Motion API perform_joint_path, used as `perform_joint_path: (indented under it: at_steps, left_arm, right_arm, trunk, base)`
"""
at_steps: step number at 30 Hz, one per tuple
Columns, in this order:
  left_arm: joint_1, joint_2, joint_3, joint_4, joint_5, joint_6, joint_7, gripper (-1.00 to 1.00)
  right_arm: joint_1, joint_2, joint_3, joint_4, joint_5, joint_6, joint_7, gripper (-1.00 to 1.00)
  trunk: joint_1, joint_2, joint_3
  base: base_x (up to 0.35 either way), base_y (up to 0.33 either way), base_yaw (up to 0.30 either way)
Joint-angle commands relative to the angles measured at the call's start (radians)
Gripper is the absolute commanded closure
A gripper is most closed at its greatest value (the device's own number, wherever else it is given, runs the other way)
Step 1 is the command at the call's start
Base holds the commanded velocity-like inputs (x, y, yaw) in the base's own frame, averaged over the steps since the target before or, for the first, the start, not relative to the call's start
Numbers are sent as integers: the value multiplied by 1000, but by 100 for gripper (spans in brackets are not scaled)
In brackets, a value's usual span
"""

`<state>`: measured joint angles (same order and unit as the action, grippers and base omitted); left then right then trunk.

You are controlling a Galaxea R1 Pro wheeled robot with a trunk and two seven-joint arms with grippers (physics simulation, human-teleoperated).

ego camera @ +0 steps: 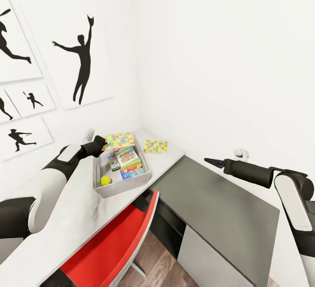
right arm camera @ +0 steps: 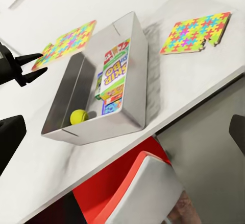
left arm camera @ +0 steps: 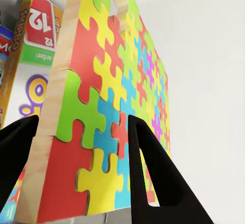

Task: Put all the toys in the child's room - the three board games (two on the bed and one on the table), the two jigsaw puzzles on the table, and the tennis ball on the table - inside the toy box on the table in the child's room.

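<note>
The grey toy box (ego camera: 146,171) stands on the white table (ego camera: 78,208). Inside it lie a tennis ball (ego camera: 105,180) and several board games (ego camera: 127,160). One colourful jigsaw puzzle (ego camera: 119,140) is held up over the back of the box, and a second jigsaw puzzle (ego camera: 155,146) lies to its right. My left gripper (ego camera: 101,142) is closed on the first puzzle's near edge. In the left wrist view that puzzle (left arm camera: 107,106) sits between the two dark fingers (left arm camera: 153,178). My right gripper (ego camera: 209,161) hovers open over the dark desk, apart from everything.
A dark grey desk (ego camera: 218,208) joins the white table at the right. A red chair (ego camera: 118,243) is tucked under the table in front of the box. Walls close in behind and to the left, with silhouette posters (ego camera: 83,60).
</note>
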<state>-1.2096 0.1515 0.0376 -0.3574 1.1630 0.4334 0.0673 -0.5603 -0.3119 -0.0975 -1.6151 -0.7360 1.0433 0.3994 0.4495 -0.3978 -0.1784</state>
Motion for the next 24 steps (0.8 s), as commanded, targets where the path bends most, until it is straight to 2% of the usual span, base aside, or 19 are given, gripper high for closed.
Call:
perform_joint_path:
  at_steps: [1,10,24]
  left_arm:
    - [1,-1,2,-6,9,4,6,100]
    - [10,-1,0,-11,8,-3,1,100]
    - [30,-3,0,-12,8,-10,-4,100]
  right_arm:
    - [-1,0,-2,0,9,4,10,-100]
    - [-1,-2,-6,0,9,4,10,-100]
    - [-1,-1,-7,0,9,4,10,-100]
  trunk:
    - [1,-2,-4]
    - [1,-2,-18]
    - [1,-2,-41]
  base:
    - [0,0,0]
    - [3,0,0]
    - [101,0,0]
